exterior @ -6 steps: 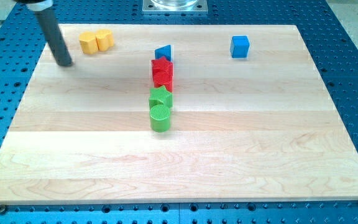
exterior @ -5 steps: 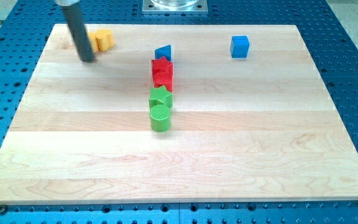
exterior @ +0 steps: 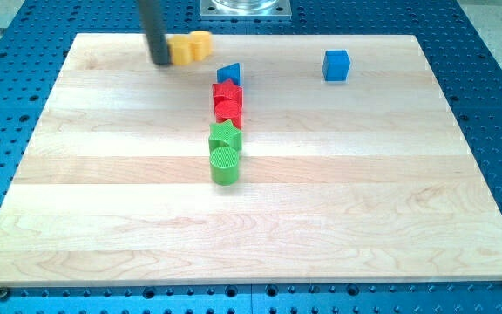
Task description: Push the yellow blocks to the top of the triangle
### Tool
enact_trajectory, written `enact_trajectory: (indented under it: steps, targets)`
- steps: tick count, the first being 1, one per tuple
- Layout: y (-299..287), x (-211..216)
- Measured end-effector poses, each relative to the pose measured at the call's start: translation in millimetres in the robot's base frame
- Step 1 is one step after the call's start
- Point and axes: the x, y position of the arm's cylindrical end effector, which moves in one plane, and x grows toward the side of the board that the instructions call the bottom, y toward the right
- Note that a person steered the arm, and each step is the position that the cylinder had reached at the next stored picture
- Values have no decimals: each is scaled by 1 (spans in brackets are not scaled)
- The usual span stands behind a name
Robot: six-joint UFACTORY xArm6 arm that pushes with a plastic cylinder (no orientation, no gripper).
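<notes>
My tip (exterior: 161, 61) touches the left side of the yellow blocks (exterior: 189, 47), near the surface's (exterior: 103, 218) far edge; blue triangle (exterior: 228, 73) just right. No hand fitted.

A straight dark rod comes down from the view's top edge, leaning slightly. My tip (exterior: 161, 62) rests on the tabletop near its top edge, left of centre.
</notes>
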Motion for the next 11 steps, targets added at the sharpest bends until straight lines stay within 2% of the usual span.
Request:
enact_trajectory:
  steps: [2, 3, 5, 9, 11]
  targets:
    - [-53, -14]
    - [-11, -33]
    - [50, -11]
    - [60, -2]
    - [27, -60]
